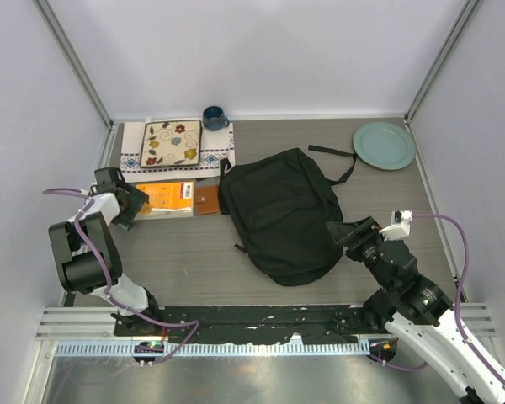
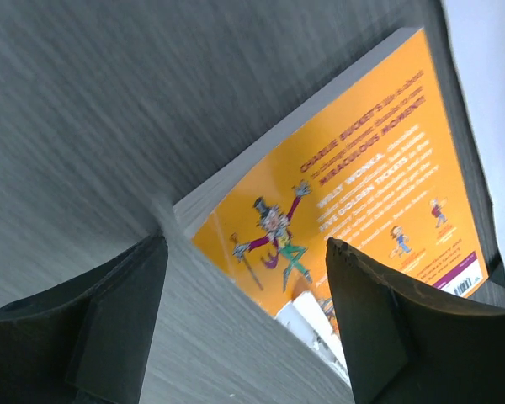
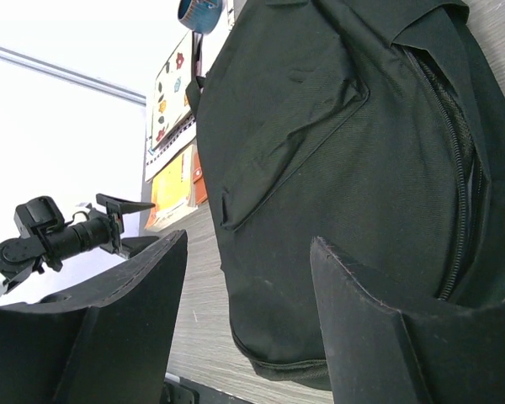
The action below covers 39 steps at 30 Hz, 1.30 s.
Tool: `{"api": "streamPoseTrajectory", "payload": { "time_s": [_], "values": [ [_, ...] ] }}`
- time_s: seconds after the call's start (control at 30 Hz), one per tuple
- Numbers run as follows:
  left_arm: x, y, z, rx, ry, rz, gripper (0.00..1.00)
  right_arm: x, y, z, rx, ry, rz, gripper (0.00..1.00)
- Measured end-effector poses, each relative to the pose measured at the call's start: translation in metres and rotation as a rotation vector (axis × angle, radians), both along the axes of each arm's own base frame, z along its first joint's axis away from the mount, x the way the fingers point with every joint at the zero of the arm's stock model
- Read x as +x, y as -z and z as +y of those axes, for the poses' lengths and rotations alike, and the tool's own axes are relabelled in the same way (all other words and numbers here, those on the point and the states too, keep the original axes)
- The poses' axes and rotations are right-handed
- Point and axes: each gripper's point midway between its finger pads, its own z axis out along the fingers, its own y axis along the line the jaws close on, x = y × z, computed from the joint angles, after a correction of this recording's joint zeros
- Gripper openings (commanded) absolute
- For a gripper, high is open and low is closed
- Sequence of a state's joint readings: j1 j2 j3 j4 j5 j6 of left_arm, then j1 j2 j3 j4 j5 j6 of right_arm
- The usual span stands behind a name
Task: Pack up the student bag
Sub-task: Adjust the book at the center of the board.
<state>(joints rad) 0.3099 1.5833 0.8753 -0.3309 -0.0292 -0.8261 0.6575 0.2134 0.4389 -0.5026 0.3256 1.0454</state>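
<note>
**Top view.** The bag (image 1: 282,215) lies mid-frame on the grey table (image 1: 194,261). Its long axis runs from upper left to lower right, and its straps (image 1: 341,164) trail toward the upper right. The right gripper (image 1: 342,231) sits at the bag's right edge and is much the nearer arm to it; whether it touches the fabric I cannot tell. The left gripper (image 1: 139,202) is at frame left, at the left end of an orange book (image 1: 170,199). The book's long axis runs left to right, pointing toward the bag. A brown wallet (image 1: 206,199) lies between book and bag. Behind them are a mat (image 1: 170,143), a mug (image 1: 215,118) and a plate (image 1: 384,145), and walls close in three sides.

**Left wrist.** The fingers stand apart and hold nothing. The book lies flat, its near corner just beyond the gap between them. Taking the book would mean advancing over that corner and carrying it rightward, past the wallet.

**Right wrist.** The jaws are spread and nothing is pinched between them. The bag fills the frame's upper right just beyond them. Its zip (image 3: 463,168) curves down the right edge, and I cannot tell whether it is undone.
</note>
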Motion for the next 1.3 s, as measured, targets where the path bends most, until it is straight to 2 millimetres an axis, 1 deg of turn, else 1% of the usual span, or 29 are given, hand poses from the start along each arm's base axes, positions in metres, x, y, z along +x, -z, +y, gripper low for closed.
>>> {"api": "streamPoseTrajectory", "payload": {
  "time_s": [0.07, 0.13, 0.17, 0.33, 0.37, 0.43, 0.47, 0.53, 0.57, 0.63, 0.67, 1.0, 1.1, 1.3],
  "values": [
    [0.006, 0.0, 0.002, -0.001, 0.002, -0.006, 0.67, 0.0, 0.002, 0.0, -0.004, 0.003, 0.003, 0.66],
    [0.009, 0.0, 0.003, 0.001, 0.014, -0.007, 0.62, 0.001, 0.006, 0.0, -0.009, 0.004, 0.009, 0.66],
    [0.01, 0.001, 0.003, -0.001, 0.021, -0.007, 0.57, 0.001, 0.007, -0.001, -0.011, 0.005, 0.012, 0.66],
    [0.011, 0.004, 0.001, -0.017, 0.052, -0.007, 0.41, 0.001, 0.009, -0.001, -0.015, 0.008, 0.016, 0.66],
    [0.012, 0.004, 0.0, -0.02, 0.056, -0.012, 0.35, 0.001, 0.009, -0.002, -0.016, 0.01, 0.015, 0.66],
    [0.014, 0.003, 0.0, -0.02, 0.064, -0.02, 0.31, 0.001, 0.009, -0.002, -0.016, 0.012, 0.015, 0.66],
    [0.014, 0.003, 0.0, -0.022, 0.069, -0.026, 0.24, 0.001, 0.009, -0.002, -0.016, 0.013, 0.015, 0.66],
    [0.014, 0.003, -0.001, -0.021, 0.074, -0.032, 0.2, 0.001, 0.009, -0.002, -0.016, 0.013, 0.015, 0.66],
    [0.013, 0.003, -0.001, -0.019, 0.082, -0.033, 0.15, 0.001, 0.009, -0.002, -0.016, 0.014, 0.015, 0.66],
    [0.012, 0.002, -0.001, -0.016, 0.089, -0.038, 0.08, 0.001, 0.009, -0.002, -0.016, 0.014, 0.015, 0.66],
    [0.012, 0.002, -0.001, -0.015, 0.089, -0.04, 0.0, 0.001, 0.009, -0.002, -0.015, 0.014, 0.014, 0.66],
    [0.012, -0.003, -0.001, 0.012, 0.136, -0.06, 0.0, 0.001, 0.009, -0.003, -0.016, 0.016, 0.014, 0.66],
    [0.009, -0.009, -0.002, 0.024, 0.147, -0.083, 0.0, 0.001, 0.009, -0.003, -0.016, 0.016, 0.014, 0.66],
    [-0.004, -0.026, -0.01, 0.037, 0.17, -0.138, 0.0, 0.001, 0.009, -0.003, -0.016, 0.017, 0.014, 0.66]
  ]
}}
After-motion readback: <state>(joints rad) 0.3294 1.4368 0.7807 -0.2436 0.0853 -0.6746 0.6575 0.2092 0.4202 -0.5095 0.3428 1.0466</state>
